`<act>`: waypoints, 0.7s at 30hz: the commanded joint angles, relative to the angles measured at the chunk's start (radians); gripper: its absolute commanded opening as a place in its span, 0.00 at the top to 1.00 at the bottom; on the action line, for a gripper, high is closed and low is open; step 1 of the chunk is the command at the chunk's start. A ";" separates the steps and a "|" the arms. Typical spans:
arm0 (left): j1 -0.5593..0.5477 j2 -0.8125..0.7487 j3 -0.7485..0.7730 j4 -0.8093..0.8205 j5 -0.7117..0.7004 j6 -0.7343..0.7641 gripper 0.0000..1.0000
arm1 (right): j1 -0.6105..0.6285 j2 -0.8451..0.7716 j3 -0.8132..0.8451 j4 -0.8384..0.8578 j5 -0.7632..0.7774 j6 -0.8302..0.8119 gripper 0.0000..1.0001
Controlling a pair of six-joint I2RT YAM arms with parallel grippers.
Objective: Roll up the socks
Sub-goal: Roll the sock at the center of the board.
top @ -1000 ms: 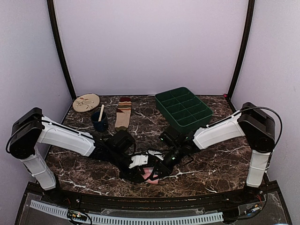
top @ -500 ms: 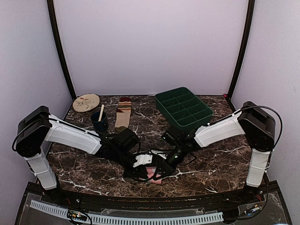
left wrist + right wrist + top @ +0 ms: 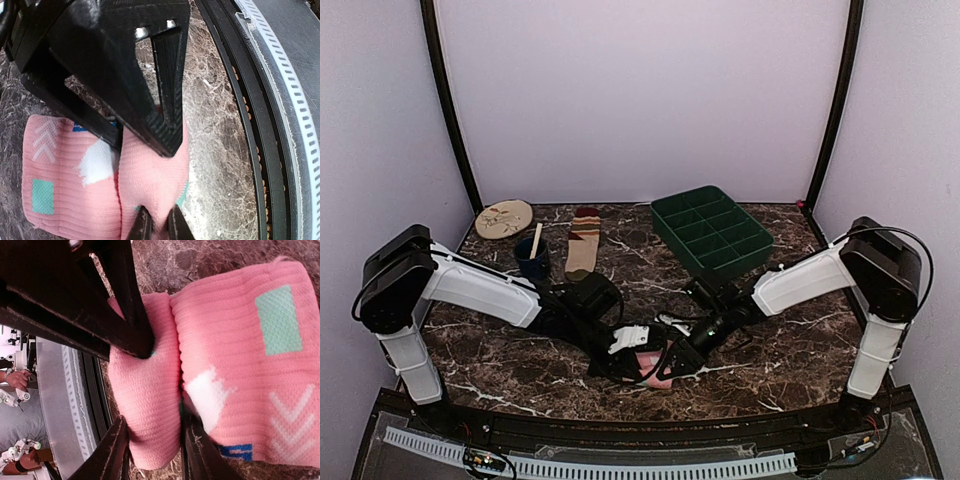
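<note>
While both arms stretch low and inward from their bases, their wrists meet over the near middle of the table (image 3: 800,350), close to its front edge. The pink sock (image 3: 658,370) lies there under them, one end doubled into a thick roll and the patterned rest flat beside it. The left gripper (image 3: 160,227) has its fingers nearly together, pinching a fold of that roll. The right gripper (image 3: 155,450) comes in from the opposite side; its fingers (image 3: 119,447) stand apart, one on each side of the roll, against the fabric without visibly squeezing it. The tan striped sock (image 3: 583,243) lies flat and well apart, toward the back left.
</note>
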 commanded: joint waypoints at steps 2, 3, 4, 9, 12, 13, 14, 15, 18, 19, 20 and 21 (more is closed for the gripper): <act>0.024 0.021 -0.023 -0.125 -0.013 -0.010 1.00 | -0.039 -0.007 -0.077 -0.076 0.079 0.017 0.67; 0.026 0.021 -0.025 -0.125 -0.008 -0.014 1.00 | -0.042 -0.013 -0.086 -0.067 0.078 0.024 0.67; 0.026 0.022 -0.027 -0.124 -0.001 -0.014 1.00 | -0.044 -0.022 -0.095 -0.055 0.076 0.032 0.67; 0.028 0.031 -0.025 -0.125 0.016 -0.018 1.00 | -0.061 -0.073 -0.137 0.004 0.067 0.082 0.67; 0.028 0.039 -0.015 -0.132 0.025 -0.018 1.00 | -0.074 -0.110 -0.168 0.028 0.075 0.105 0.67; 0.028 0.042 -0.012 -0.135 0.028 -0.020 1.00 | -0.078 -0.125 -0.178 0.034 0.082 0.114 0.67; 0.028 0.045 -0.007 -0.138 0.032 -0.020 1.00 | -0.081 -0.141 -0.189 0.039 0.093 0.121 0.67; 0.029 0.049 -0.003 -0.142 0.037 -0.020 1.00 | -0.083 -0.157 -0.200 0.044 0.113 0.128 0.67; 0.032 0.068 0.013 -0.156 0.056 -0.020 1.00 | -0.083 -0.214 -0.217 0.043 0.180 0.147 0.67; 0.034 0.075 0.023 -0.163 0.062 -0.021 1.00 | -0.083 -0.229 -0.221 0.036 0.211 0.153 0.67; 0.037 0.085 0.033 -0.175 0.073 -0.022 1.00 | -0.084 -0.261 -0.226 0.030 0.244 0.157 0.67; 0.040 0.097 0.047 -0.187 0.089 -0.023 1.00 | -0.083 -0.289 -0.232 0.025 0.274 0.162 0.67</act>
